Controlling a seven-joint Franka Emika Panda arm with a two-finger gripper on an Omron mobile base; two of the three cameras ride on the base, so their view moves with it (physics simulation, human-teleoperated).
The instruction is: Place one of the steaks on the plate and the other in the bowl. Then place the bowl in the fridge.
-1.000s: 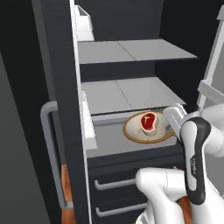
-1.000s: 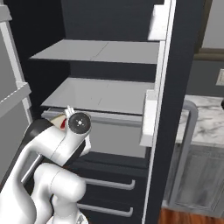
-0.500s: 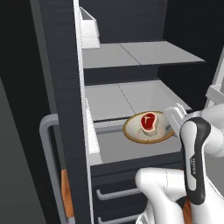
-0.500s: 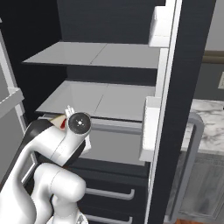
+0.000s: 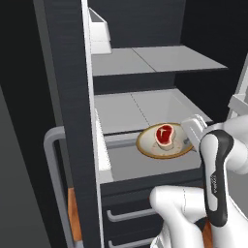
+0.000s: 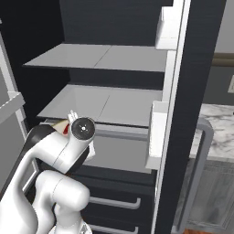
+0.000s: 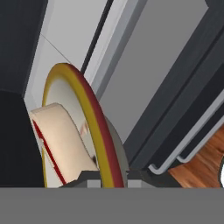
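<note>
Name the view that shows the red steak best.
Left base view: the red steak lies whole and face-up in the bowl over the fridge's lowest shelf. Hand view catches the steak edge-on, close and distorted; right base view shows a red sliver behind the arm.

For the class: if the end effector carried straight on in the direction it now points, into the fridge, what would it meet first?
Probably nothing soon: the end effector, shut on the bowl rim, points over the lower shelf. The fridge's back wall seems next, though depth is unclear.

Both base views flank the open fridge (shared shelves) — hand view close.
</note>
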